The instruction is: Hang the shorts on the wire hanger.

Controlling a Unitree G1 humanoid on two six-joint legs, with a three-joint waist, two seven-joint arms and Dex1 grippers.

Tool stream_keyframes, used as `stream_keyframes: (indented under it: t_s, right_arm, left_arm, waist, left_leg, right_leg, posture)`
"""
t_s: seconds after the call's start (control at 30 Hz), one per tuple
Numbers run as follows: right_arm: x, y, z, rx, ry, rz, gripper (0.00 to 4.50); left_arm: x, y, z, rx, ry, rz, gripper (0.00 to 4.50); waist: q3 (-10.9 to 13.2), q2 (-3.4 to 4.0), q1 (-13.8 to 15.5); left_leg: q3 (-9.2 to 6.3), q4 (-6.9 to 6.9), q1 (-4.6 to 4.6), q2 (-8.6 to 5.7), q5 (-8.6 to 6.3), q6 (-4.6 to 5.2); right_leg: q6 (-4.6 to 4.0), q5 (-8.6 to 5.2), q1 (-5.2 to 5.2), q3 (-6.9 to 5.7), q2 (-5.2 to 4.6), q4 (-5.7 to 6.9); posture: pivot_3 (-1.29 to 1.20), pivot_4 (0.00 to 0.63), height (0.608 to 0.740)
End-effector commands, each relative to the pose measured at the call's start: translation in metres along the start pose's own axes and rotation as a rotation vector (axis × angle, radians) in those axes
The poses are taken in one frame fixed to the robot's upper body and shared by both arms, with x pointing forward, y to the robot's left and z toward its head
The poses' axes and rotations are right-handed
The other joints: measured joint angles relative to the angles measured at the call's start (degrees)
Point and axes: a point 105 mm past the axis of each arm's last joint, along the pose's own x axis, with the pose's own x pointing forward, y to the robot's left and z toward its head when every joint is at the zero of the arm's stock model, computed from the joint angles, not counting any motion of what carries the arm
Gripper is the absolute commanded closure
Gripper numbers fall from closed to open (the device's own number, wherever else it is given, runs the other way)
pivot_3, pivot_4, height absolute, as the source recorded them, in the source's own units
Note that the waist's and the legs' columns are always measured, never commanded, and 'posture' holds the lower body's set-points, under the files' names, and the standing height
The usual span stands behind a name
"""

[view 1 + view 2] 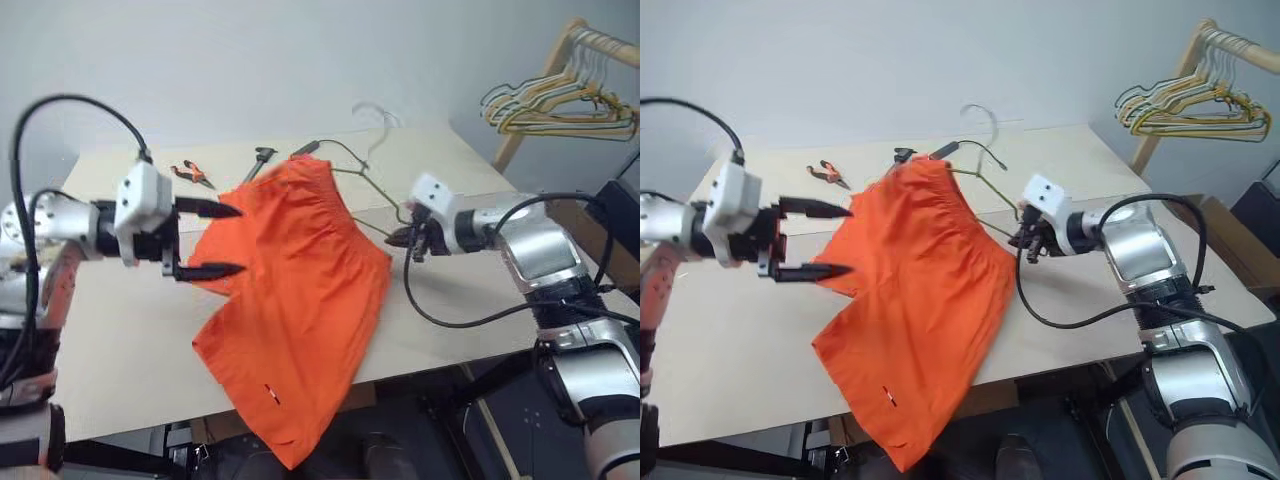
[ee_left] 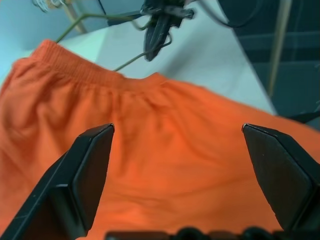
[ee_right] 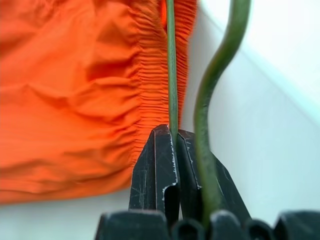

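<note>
The orange shorts (image 1: 290,290) hang slanted over the table, their gathered waistband (image 3: 152,75) raised and one leg drooping past the table's front edge. The thin wire hanger (image 3: 172,75) runs along the waistband, and its hook (image 1: 985,115) rises behind the shorts. My right gripper (image 1: 408,238) is shut on the hanger's wire just right of the waistband, holding it off the table. My left gripper (image 1: 238,240) stands open at the shorts' left edge, one finger above the other. In the left wrist view its fingers (image 2: 90,165) frame the orange cloth without touching it.
Orange-handled pliers (image 1: 192,175) and a dark tool (image 1: 262,155) lie at the back of the pale table (image 1: 120,340). A wooden rack with a bunch of yellow, green and white hangers (image 1: 560,105) stands at the far right.
</note>
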Motion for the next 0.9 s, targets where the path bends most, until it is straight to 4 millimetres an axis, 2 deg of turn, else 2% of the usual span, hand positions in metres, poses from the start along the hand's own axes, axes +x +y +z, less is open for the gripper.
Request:
stream_keyframes:
  t_s: [0.03,0.17,0.27,0.53,0.67,0.77,0.9]
  right_arm:
    - [0.000,0.014,0.034,-0.164,-0.040,-0.009,4.50]
    - [0.006,0.034,0.045,-0.259,-0.020,0.051,4.50]
    - [0.007,0.040,0.049,-0.316,-0.009,0.075,4.50]
    - [0.006,0.046,0.059,-0.374,0.002,0.123,4.50]
    - [0.007,0.046,0.060,-0.375,0.006,0.127,4.50]
    - [0.007,0.047,0.062,-0.373,0.004,0.132,4.50]
    - [0.007,0.047,0.064,-0.367,0.002,0.131,4.50]
  left_arm:
    - [-0.011,0.026,0.013,0.112,0.030,0.029,0.04]
    - [-0.010,0.044,0.016,0.219,0.089,-0.016,0.04]
    - [-0.007,0.051,0.013,0.263,0.137,-0.055,0.04]
    - [0.014,0.050,-0.022,0.331,0.345,-0.226,0.04]
    - [0.018,0.048,-0.042,0.343,0.453,-0.283,0.04]
    - [0.017,0.045,-0.055,0.345,0.523,-0.321,0.65]
    - [0.023,0.047,-0.056,0.320,0.501,-0.297,1.89]
  waist:
    - [0.0,-0.05,-0.6]
    - [-0.1,-0.08,-1.7]
    - [-0.1,-0.11,-2.2]
    - [-0.1,-0.12,-3.7]
    - [-0.1,-0.12,-4.0]
    - [-0.1,-0.12,-4.8]
    - [-0.1,-0.12,-5.3]
  left_leg:
    - [0.00,0.03,-0.01,-0.02,0.00,0.00]
    - [0.02,0.06,-0.06,-0.09,0.00,0.01]
    - [0.01,0.12,-0.08,-0.09,0.00,0.01]
    - [-0.03,0.17,-0.15,-0.01,-0.02,0.05]
    - [-0.03,0.19,-0.25,0.01,-0.03,0.06]
    - [-0.02,0.28,-0.62,0.00,-0.02,0.07]
    - [-0.14,0.59,-1.14,0.01,-0.02,0.07]
  right_leg:
    - [0.00,0.00,0.01,-0.01,0.00,0.01]
    - [0.01,0.00,0.02,-0.02,-0.01,0.02]
    - [0.01,0.00,0.02,-0.04,-0.01,0.02]
    - [0.02,0.00,-0.01,-0.04,-0.02,0.09]
    - [0.03,0.00,-0.12,-0.04,-0.02,0.15]
    - [0.02,0.00,-0.50,-0.03,-0.02,0.25]
    - [0.07,0.03,-0.84,-0.08,-0.04,0.49]
  posture:
    - [-0.07,0.006,0.740]
    - [-0.10,0.000,0.740]
    - [-0.10,0.000,0.740]
    - [-0.11,0.000,0.740]
    - [-0.11,0.000,0.740]
    - [-0.12,0.000,0.740]
    - [-0.12,0.000,0.740]
